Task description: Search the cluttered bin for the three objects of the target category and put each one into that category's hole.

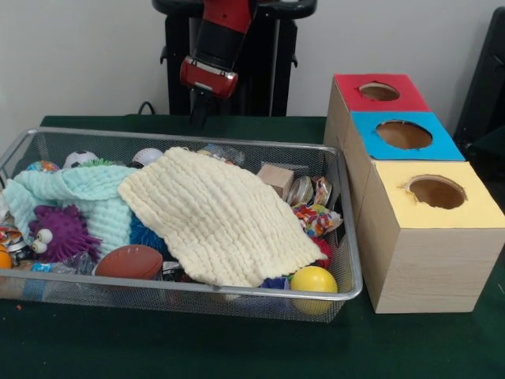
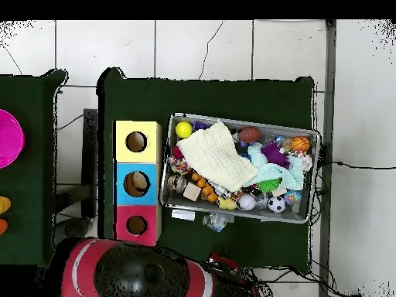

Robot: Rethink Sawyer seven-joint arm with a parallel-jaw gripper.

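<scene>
The wire bin (image 1: 347,229) sits on the green table (image 1: 237,347) with its clutter half buried under a cream cloth (image 1: 217,217) and a mint cloth (image 1: 87,197). At its near edge I see a yellow ball (image 1: 313,279) and a brown football (image 1: 130,261), with a purple fuzzy toy (image 1: 59,233) to the left. Right of the bin stand three boxes: red-topped hole (image 1: 379,91) farthest, blue (image 1: 404,134), yellow (image 1: 436,192) nearest. My gripper (image 1: 199,110) hangs behind the bin's far rim; I cannot tell how its tips stand.

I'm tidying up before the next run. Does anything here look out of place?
One crinkly clear item lies on the green table, outside the wire bin. Inside, the cream cloth covers much of the clutter.
</scene>
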